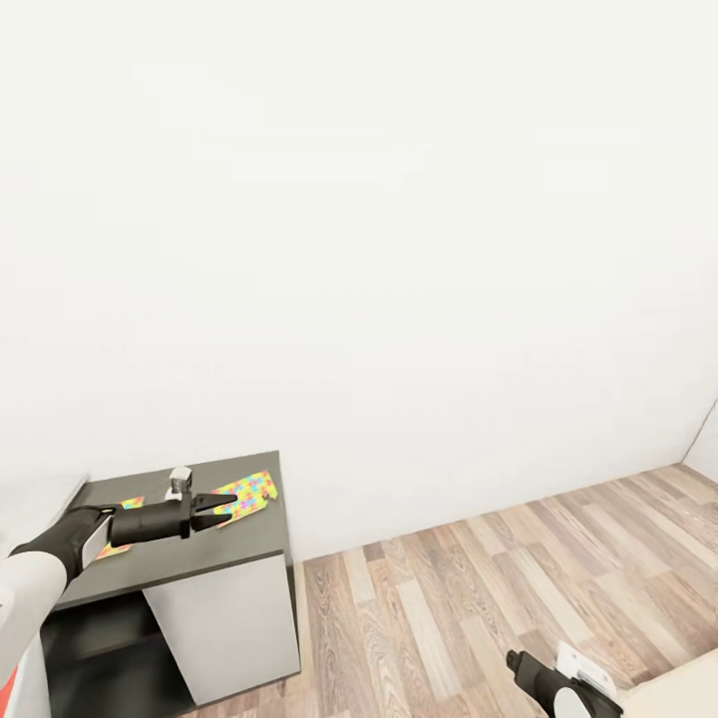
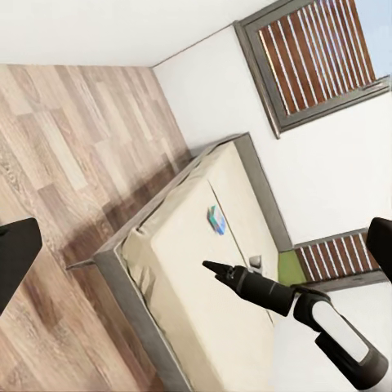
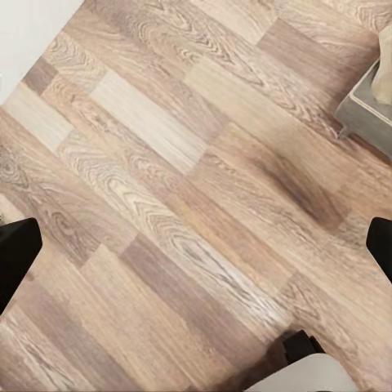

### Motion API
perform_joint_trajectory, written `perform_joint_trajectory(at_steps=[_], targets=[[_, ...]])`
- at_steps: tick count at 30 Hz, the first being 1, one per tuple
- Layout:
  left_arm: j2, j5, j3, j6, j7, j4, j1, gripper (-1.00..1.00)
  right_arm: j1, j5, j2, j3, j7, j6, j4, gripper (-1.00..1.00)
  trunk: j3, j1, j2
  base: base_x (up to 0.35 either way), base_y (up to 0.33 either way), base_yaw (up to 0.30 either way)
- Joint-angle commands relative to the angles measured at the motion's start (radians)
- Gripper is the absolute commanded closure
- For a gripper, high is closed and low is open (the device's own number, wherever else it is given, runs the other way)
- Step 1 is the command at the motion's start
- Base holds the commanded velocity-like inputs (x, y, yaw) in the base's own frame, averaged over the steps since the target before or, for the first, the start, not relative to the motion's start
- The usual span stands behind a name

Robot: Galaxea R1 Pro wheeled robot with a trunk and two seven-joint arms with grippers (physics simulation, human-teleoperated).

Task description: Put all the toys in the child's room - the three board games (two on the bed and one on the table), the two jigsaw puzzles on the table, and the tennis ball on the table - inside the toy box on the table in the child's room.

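On top of matte dark-grey table point(image 1: 214, 568): thin jigsaw puzzle point(image 1: 249, 492).

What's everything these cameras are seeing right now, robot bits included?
Thin flat jigsaw puzzle squares, yellow-red-blue-green: two; one at the back right of the dark desk section, one partly hidden by the left arm.
Dark-grey low desk section: one, against the white wall.
Wide cream bed with grey frame: one, on the wood floor.
Small teal-blue board game box: one, on the mattress.
Slatted brown windows: two, on the wall behind the bed.
Wood-plank floor: brown, underfoot.
Left gripper: black, over the desk section, fingers apart.
Right gripper: black, low at the robot's right.
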Motion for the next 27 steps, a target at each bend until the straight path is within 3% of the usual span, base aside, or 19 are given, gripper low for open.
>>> perform_joint_trajectory(at_steps=[1,19,27], targets=[[0.000,-0.001,0.002,0.011,-0.003,0.000,-0.001,-1.00,-0.001,-0.008,-0.001,0.004,-0.008,0.001,-0.002,-1.00,-0.002,0.001,-0.002,0.000,0.000,-0.044],[-0.012,-0.002,0.003,0.011,-0.002,0.000,-0.001,-1.00,-0.001,-0.008,-0.001,0.001,-0.004,0.001,-0.001,-1.00,-0.002,0.001,-0.002,0.000,0.000,-0.008],[-0.017,-0.002,0.003,0.011,-0.002,0.000,-0.001,-1.00,-0.001,-0.007,-0.001,0.001,-0.004,0.001,0.001,-1.00,-0.005,0.001,-0.002,0.000,0.000,-0.186]])
